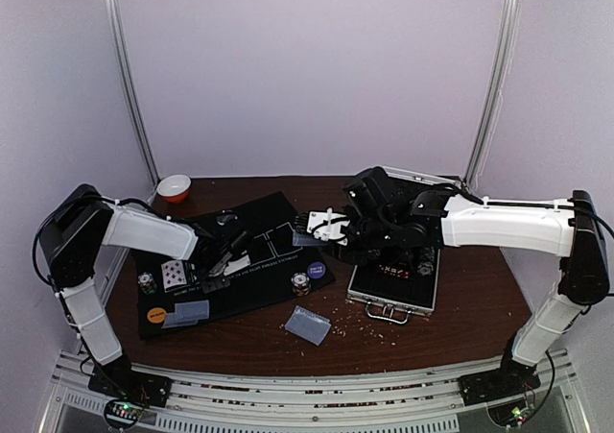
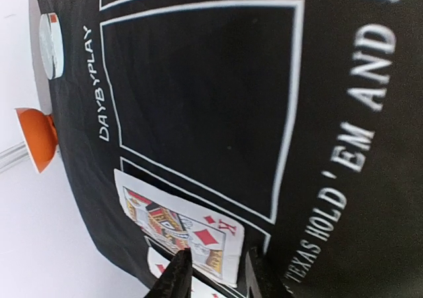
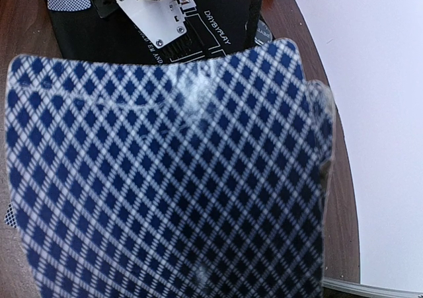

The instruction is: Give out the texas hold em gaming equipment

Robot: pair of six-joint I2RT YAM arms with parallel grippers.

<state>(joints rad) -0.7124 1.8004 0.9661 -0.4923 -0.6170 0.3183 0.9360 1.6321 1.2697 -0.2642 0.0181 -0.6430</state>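
Right gripper (image 1: 321, 228) clamps a playing card with a blue-and-white diamond-patterned back (image 3: 165, 179), back turned up toward the wrist camera. Whether it is one card or a thin packet cannot be told. The gripper carries it out ahead of its fingers, above the nearest edge of the black felt mat (image 1: 269, 212) printed for Texas hold'em. The placement turns on one line: the mat's white-outlined card boxes (image 2: 198, 106) lie straight beyond the card's leading edge, forward of this gripper and lower, so the card probably needs only a short reach forward and a descent. The card fills the wrist view, so its long axis cannot be judged there. Farther along the same line, the left gripper (image 2: 218, 275) hangs low over the boxes with its jaws parted and nothing between them. Its tips are just above a face-up king of diamonds (image 2: 178, 222) lying flat on the felt. Behind the right gripper sits the silver aluminium case (image 1: 393, 294). The right arm holds the card and is nearer the boxes on its own side.
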